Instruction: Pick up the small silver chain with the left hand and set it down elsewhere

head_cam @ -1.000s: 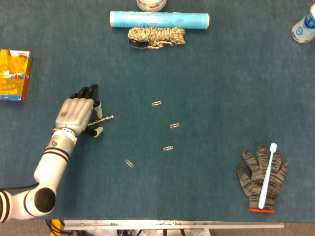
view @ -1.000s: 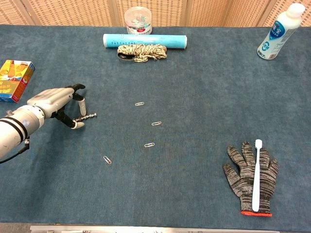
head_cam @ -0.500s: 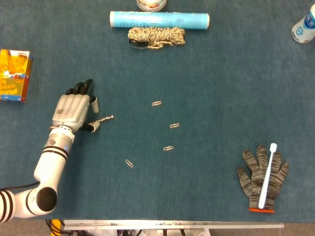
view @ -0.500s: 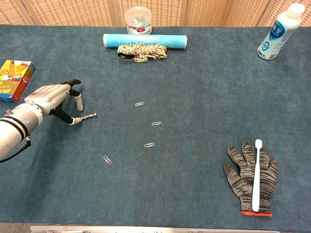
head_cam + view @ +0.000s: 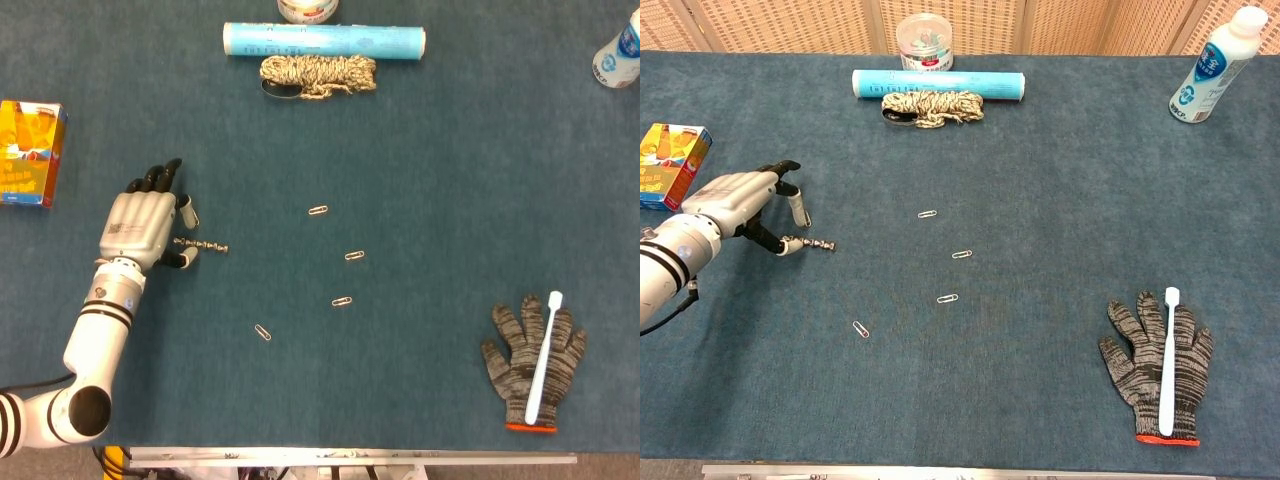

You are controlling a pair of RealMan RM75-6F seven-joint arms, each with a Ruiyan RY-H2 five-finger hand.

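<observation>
While our left hand [image 5: 140, 222] hovered low over the blue table [image 5: 430, 150], its fingers [image 5: 797, 206] were spread and grasped nothing. The small silver chain [image 5: 202, 245] lay stretched flat on the cloth just beyond the fingertips, its near end beside the thumb tip. 4 paper clips [image 5: 318, 210] lay further out past the chain.

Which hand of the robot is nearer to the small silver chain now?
Left. The left hand sits at the left end of the small silver chain, fingers spread. The right hand is in neither view.
</observation>
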